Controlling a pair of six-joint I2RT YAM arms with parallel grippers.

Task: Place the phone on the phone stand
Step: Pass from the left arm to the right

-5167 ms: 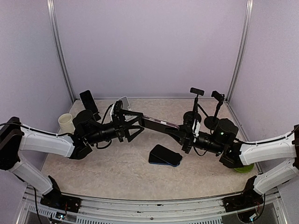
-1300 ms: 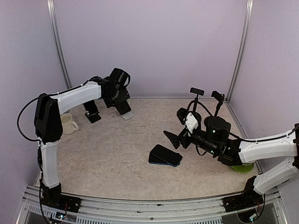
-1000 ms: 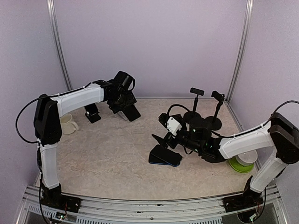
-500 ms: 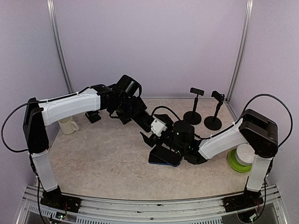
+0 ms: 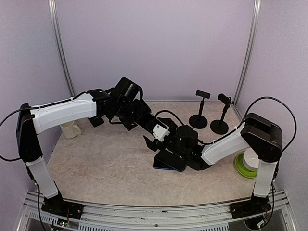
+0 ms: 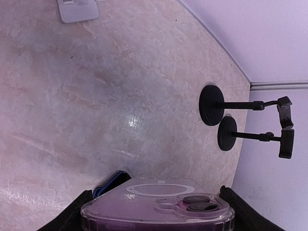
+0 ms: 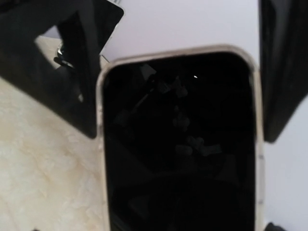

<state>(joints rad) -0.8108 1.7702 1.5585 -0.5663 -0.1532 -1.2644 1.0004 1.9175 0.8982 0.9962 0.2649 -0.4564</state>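
Left gripper point(image 6: 156, 214): clamped across the width of the phone point(image 6: 159, 204), one finger on each long edge. The camera side of its clear, purple-tinted case faces the wrist camera.
Right gripper point(image 5: 152, 142): jaws spread wide, one on each side of the phone's free end. The dark screen fills its wrist view, and I cannot tell whether either finger touches the case.
Phone location: in the air over the middle of the bench point(image 5: 106, 163), between the two grippers and well above a dark blue-edged slab point(image 5: 170, 161) lying flat.
Phone stand point(image 6: 77, 8): pale grey, only partly in view at the far side of the bench, well apart from the phone.
Other stands: two black clamp stands point(image 5: 199, 109) at the far right, probably not the target, though that is uncertain.
Step in hand: looks like a mid-air handover or regrip ahead of the carry to the stand.
Doing it well: close the right jaws squarely on the long edges, well onto the case and off the screen. Release the left only once that hold is firm, then draw it straight back so the phone does not twist.
Risk: a smooth case held at one end may pivot or slip onto the slab beneath.
Next need: reach the stand with the phone tilted to match its backrest, lower edge going into the lip first.
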